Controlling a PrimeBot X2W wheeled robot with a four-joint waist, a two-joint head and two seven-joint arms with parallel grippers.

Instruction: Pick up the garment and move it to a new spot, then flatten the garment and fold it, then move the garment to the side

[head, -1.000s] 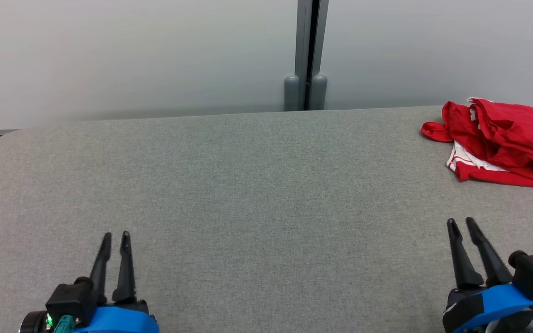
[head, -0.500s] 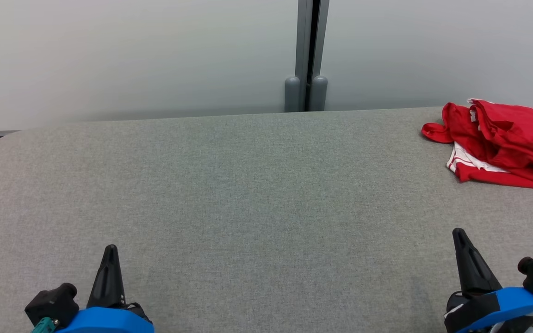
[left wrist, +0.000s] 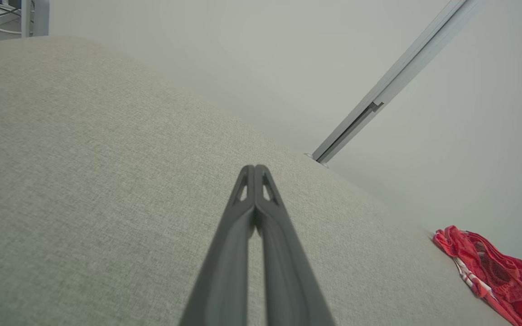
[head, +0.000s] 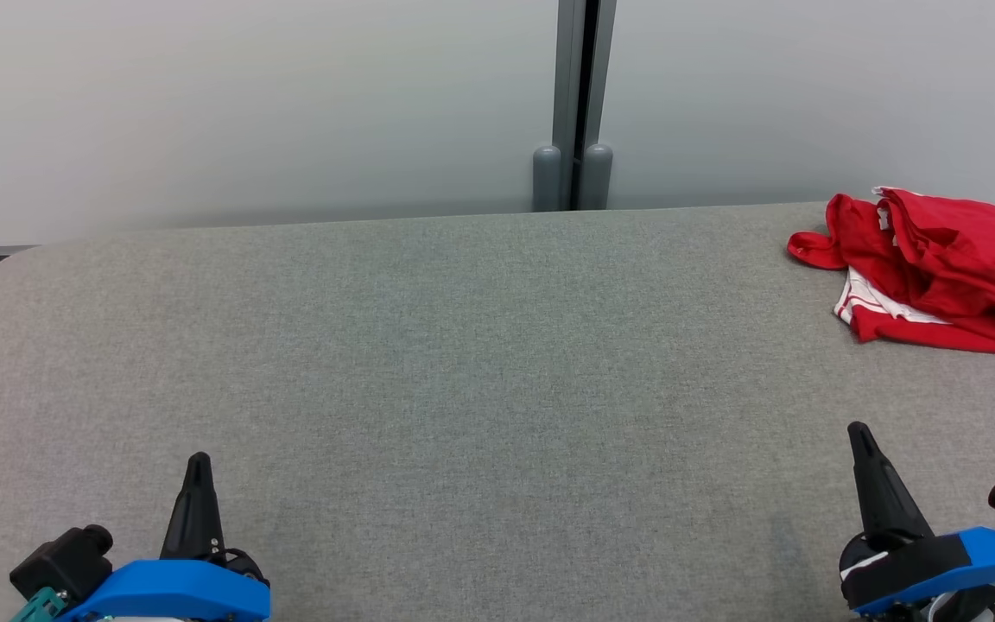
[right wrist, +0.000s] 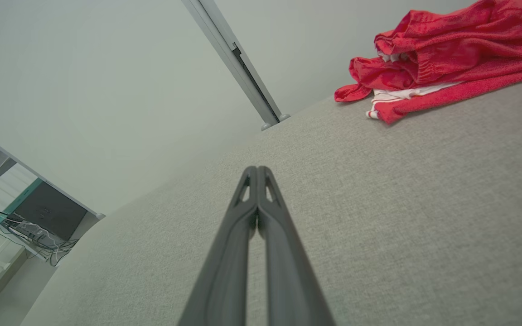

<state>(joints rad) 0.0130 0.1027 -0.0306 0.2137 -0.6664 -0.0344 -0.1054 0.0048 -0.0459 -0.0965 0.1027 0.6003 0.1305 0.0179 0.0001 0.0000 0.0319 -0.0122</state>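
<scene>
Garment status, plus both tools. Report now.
Left tool shut, empty. Right tool shut, empty. Red garment crumpled at far right of grey surface, untouched. Nothing in the way between right tool and garment.

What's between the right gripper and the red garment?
Nothing but bare grey fabric surface lies between the right gripper and the crumpled red garment; the head view shows it.

On the table [head: 463, 363], the garment [head: 938, 268] lies at 2 o'clock; left gripper [head: 198, 460] at 7 o'clock, right gripper [head: 858, 431] at 5 o'clock; partition post [head: 573, 104] behind at 12 o'clock.
</scene>
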